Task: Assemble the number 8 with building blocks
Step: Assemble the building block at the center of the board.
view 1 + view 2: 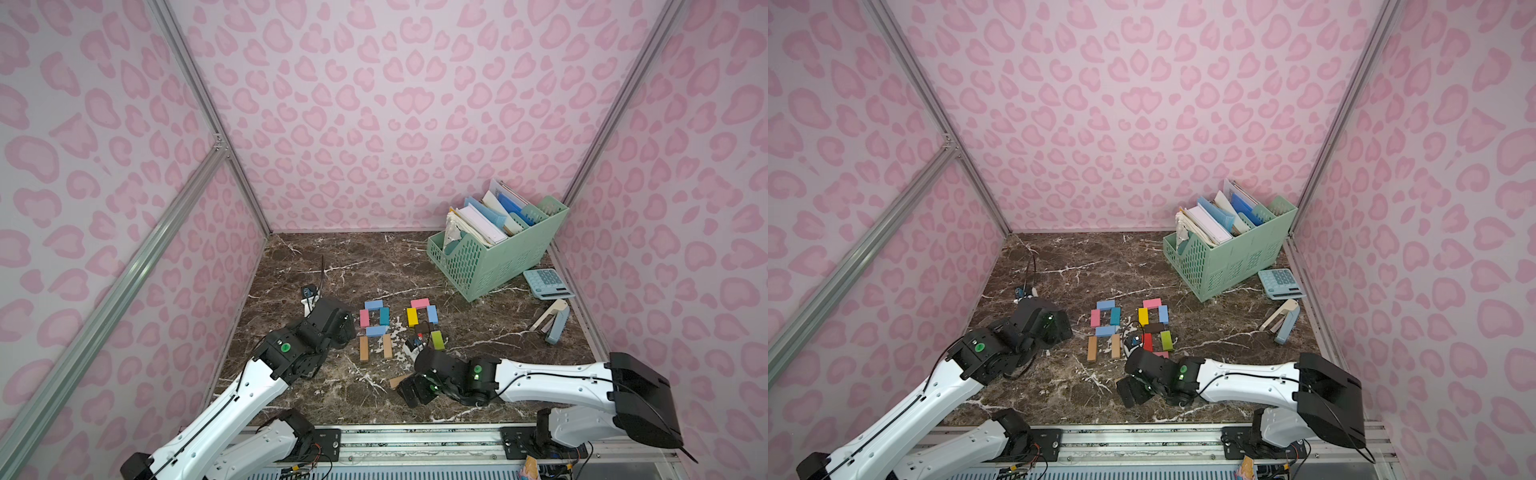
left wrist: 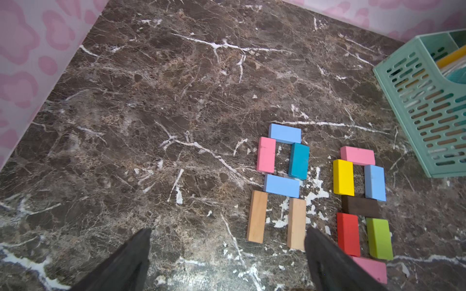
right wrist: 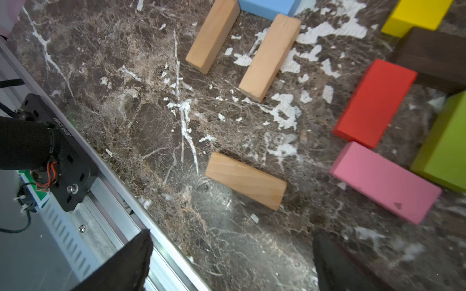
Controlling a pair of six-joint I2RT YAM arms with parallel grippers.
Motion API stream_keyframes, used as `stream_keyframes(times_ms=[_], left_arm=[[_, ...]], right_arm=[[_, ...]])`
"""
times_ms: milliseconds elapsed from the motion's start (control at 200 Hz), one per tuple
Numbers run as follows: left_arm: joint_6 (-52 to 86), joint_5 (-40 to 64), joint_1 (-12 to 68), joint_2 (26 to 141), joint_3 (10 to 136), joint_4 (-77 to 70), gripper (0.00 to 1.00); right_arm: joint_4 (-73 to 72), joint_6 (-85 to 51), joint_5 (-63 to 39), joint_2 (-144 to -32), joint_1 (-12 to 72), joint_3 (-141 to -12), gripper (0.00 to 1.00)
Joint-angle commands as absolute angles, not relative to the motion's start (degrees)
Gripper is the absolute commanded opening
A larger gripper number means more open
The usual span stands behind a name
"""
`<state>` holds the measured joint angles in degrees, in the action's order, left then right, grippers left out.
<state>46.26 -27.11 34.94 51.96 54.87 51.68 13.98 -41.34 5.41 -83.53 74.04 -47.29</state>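
Front edge: ribbed aluminium mounting rail (image 1: 419, 436), carrying both arm bases.
Right gripper (image 3: 232, 249): jaws spread wide, nothing between them; hovers low over the dark marble-patterned tabletop (image 3: 151, 113).
Loose brick: 1 tan wooden domino-shaped brick (image 3: 245, 180), flat and alone, just ahead of the right gripper's fingertips; near the pink bottom bar (image 3: 384, 181), not touching it.
Left gripper (image 2: 227, 254): jaws spread wide, empty; hovers beside the left figure.
Left figure (image 2: 290, 187): 6 bricks: light blue top bar (image 2: 285, 133), pink side (image 2: 266, 155), teal side (image 2: 298, 161), light blue middle bar (image 2: 277, 185), 2 tan wooden legs (image 2: 257, 216) (image 2: 296, 224). Lower loop open; bottom bar missing.
Right figure (image 2: 365, 206): 7 bricks, a closed number 8: pink top bar (image 2: 357, 155), yellow side (image 2: 343, 177), light blue side (image 2: 375, 182), dark brown middle bar (image 2: 353, 204), red side (image 2: 348, 234), green side (image 2: 379, 238), pink bottom bar.
Step in hand: judged to be fetching the loose brick to close the left figure.
Grip: centre the jaws on the brick's middle, across its narrow width, fingers squared to its long edges before descending.
Placement: turn it crosswise; set it down touching the free ends of both legs, then release straight up.
Hazard: the figures stand close; a skewed approach could nudge the red side, the pink bottom bar or a leg.
Bystanders: mint-green perforated file basket (image 1: 498, 266), blue-grey calculator (image 1: 547, 282); well apart, far corner.
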Motion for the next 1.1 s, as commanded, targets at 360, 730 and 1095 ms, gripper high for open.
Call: stream_keyframes(times_ms=[360,730,1095], left_arm=[[35.73,-20.50,27.69,51.38,58.01,53.70,0.98],[34.72,-20.57,26.81,51.02,56.59,53.09,0.98],[34.80,-20.57,26.38,49.85,55.63,53.70,0.99]], right_arm=[[28.34,-49.99,11.27,-101.29,77.00,-63.09,1.00],[31.38,-52.62,14.13,-101.56,76.63,-63.70,1.00],[27.48,-52.29,11.31,-104.28,75.68,-63.73,0.98]])
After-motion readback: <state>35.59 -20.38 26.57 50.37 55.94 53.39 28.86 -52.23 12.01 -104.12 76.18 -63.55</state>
